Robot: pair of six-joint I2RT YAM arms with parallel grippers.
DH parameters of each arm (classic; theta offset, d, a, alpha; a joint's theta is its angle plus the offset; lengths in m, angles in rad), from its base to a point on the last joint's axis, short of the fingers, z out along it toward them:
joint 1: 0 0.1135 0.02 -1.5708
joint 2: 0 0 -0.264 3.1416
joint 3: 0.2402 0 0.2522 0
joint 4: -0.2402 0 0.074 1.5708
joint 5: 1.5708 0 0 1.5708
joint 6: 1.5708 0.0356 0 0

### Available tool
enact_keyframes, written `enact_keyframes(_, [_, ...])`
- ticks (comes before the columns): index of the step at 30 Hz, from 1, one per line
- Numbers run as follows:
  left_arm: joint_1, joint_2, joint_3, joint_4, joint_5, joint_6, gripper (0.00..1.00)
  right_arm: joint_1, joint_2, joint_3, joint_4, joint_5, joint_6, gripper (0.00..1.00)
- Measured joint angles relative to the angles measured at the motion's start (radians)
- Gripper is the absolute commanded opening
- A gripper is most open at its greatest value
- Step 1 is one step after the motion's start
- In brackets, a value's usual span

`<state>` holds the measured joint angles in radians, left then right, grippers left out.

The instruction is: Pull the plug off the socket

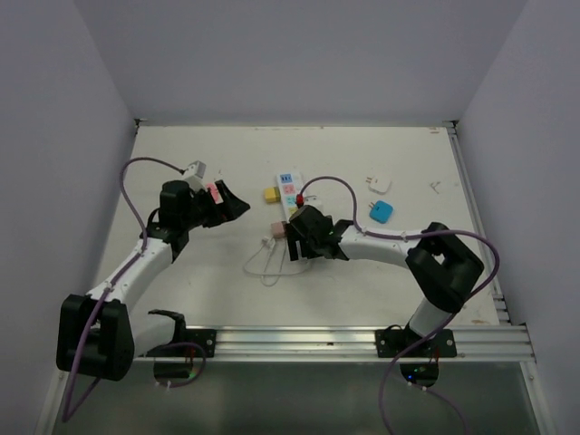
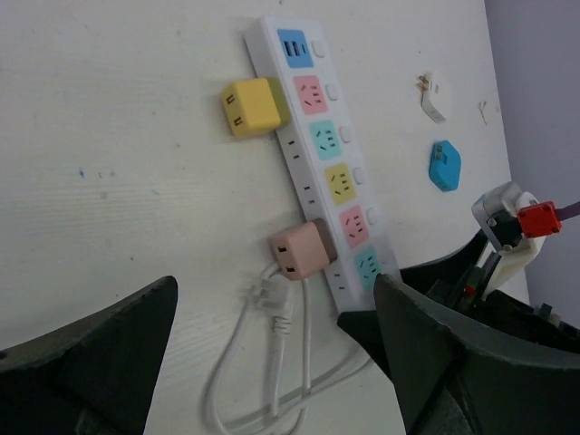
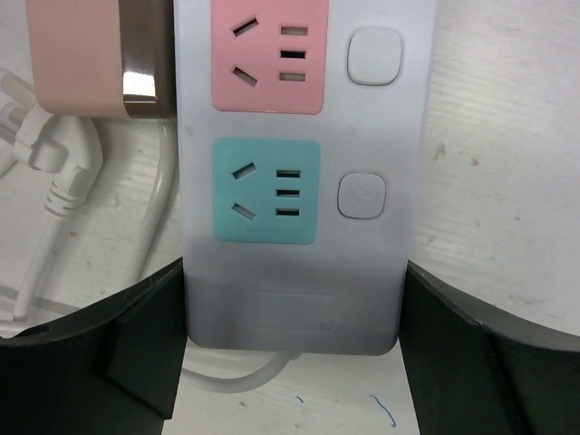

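We see the white, pastel-faced socket clamped at its end by the right gripper, the left gripper spread apart

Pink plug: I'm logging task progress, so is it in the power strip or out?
In. The pink plug sits flush against the side of the power strip in the left wrist view, no gap showing.
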<state>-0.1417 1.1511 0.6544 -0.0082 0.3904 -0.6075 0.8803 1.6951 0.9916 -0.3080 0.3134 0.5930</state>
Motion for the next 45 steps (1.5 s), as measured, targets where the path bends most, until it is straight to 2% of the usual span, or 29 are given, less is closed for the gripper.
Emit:
enact_keyframes(5, [-0.058,0.053,-0.047,0.054,0.002,-0.082,0.91,-0.012,-0.017,-0.085,0.137,-0.092,-0.032,0.00])
enact_keyframes(10, [-0.099,0.117,-0.106,0.128,0.000,-0.171,0.89,-0.052,-0.049,-0.155,0.286,-0.196,-0.001,0.00])
enact_keyframes(16, [-0.179,0.194,-0.106,0.176,-0.011,-0.230,0.86,-0.078,-0.048,-0.196,0.412,-0.274,0.050,0.00])
enact_keyframes(25, [-0.241,0.262,-0.047,0.188,-0.091,-0.304,0.64,-0.080,-0.048,-0.214,0.461,-0.299,0.090,0.00])
enact_keyframes(36, [-0.260,0.332,-0.014,0.209,-0.148,-0.380,0.55,-0.081,-0.045,-0.218,0.476,-0.304,0.104,0.00])
enact_keyframes(39, [-0.276,0.335,-0.012,0.210,-0.153,-0.385,0.42,-0.081,-0.044,-0.218,0.478,-0.305,0.105,0.00])
enact_keyframes(40, [-0.280,0.336,-0.012,0.210,-0.157,-0.386,0.35,-0.081,-0.043,-0.218,0.479,-0.304,0.106,0.00])
enact_keyframes(42, [-0.284,0.337,-0.011,0.216,-0.164,-0.393,0.29,-0.082,-0.039,-0.218,0.484,-0.303,0.108,0.00])
enact_keyframes(45, [-0.285,0.340,-0.010,0.230,-0.172,-0.396,0.16,-0.084,-0.037,-0.218,0.491,-0.299,0.116,0.00])
